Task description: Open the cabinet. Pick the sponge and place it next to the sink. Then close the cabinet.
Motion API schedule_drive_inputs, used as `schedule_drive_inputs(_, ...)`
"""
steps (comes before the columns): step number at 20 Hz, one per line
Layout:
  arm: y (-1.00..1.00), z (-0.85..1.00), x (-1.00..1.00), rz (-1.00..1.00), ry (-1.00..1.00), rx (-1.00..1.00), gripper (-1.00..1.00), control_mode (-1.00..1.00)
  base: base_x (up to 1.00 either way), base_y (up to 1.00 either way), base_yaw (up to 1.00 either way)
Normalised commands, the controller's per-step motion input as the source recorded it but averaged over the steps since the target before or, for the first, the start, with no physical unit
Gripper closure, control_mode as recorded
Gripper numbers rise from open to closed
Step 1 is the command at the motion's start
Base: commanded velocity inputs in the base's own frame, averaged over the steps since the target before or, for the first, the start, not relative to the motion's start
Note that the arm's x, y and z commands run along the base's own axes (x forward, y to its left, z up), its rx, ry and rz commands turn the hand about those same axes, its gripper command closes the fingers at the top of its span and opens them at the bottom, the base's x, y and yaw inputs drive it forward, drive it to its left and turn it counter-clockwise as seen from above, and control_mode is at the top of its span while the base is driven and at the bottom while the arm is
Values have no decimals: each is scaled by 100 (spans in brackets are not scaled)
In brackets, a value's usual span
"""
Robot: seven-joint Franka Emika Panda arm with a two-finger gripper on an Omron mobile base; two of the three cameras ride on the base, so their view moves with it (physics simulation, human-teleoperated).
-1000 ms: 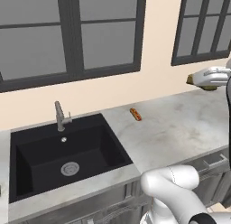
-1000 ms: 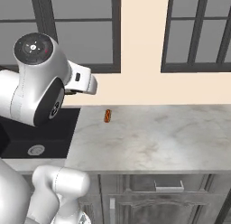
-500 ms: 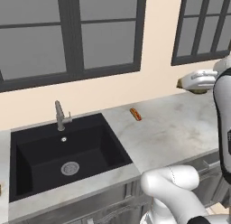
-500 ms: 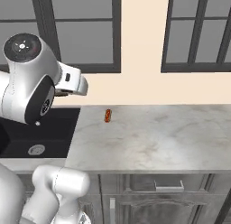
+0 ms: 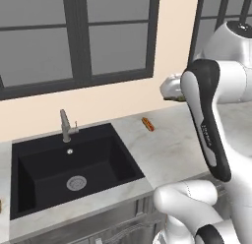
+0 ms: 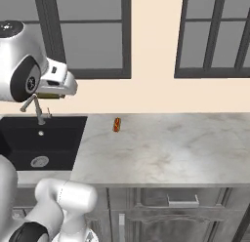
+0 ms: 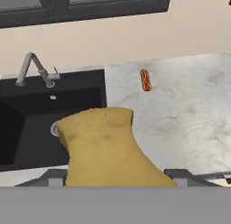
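Note:
A yellow sponge (image 7: 101, 146) sits clamped between my gripper's (image 7: 115, 175) two fingers, filling the lower middle of the hand view. From the left base view, the gripper (image 5: 172, 93) hangs in the air above the counter, right of the black sink (image 5: 118, 149), with the sponge (image 5: 175, 97) peeking out under the hand. Seen from the right base, the gripper (image 6: 51, 92) and sponge (image 6: 48, 95) hover over the sink's (image 6: 63, 133) right part. Under the sponge in the hand view lies the right edge of the sink (image 7: 81, 96). The cabinet is in view.
A grey faucet (image 5: 65, 126) (image 6: 36, 109) (image 7: 36, 67) stands behind the basin. A small hot dog (image 5: 147, 124) (image 6: 116, 124) (image 7: 145, 79) lies on the marble counter (image 6: 166, 148) near the wall. Dark-framed windows line the wall. Low cabinet fronts (image 6: 183, 199) run under the counter.
The arm has swung left, carrying the sponge from above the counter's left part toward the sink. The grip has stayed the same.

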Motion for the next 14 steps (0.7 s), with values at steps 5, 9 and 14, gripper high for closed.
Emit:
schedule_drive_inputs(5, 0, -94, 58, 2, -3, 0, 100, -100, 0, 0, 0)
schedule_drive_inputs(9, 0, -100, 69, 15, -2, 0, 100, -100, 0, 0, 0)
schedule_drive_inputs(14, 0, -92, 51, 18, -1, 0, 100, -100, 0, 0, 0)
